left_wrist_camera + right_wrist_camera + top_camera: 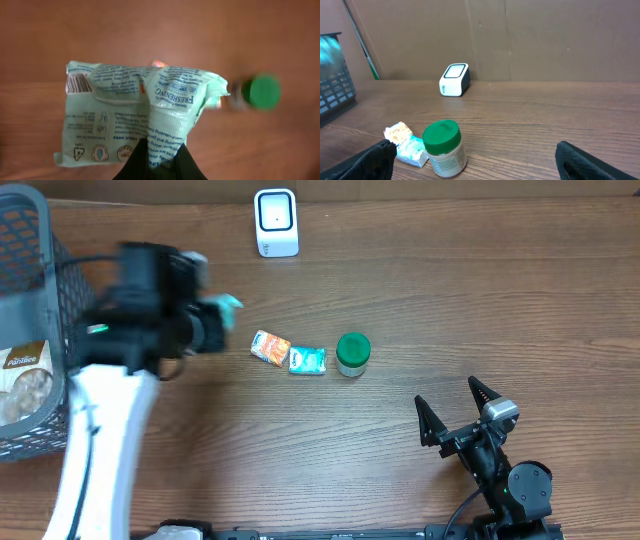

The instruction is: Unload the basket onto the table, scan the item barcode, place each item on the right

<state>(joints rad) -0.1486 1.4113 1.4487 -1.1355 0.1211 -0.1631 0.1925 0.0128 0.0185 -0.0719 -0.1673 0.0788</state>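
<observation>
Left gripper is pinched tight on a fold of the wipes packet, which sticks out just ahead of the fingers. Its long axis runs crosswise to the jaws, with the barcode end off to the gripper's left in the wrist view.

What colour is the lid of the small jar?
The lid is green, clearest in the right wrist view.

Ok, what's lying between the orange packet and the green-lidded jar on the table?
A small teal-and-white packet lies between the orange packet and the green-lidded jar. The overhead view shows this most clearly.
</observation>
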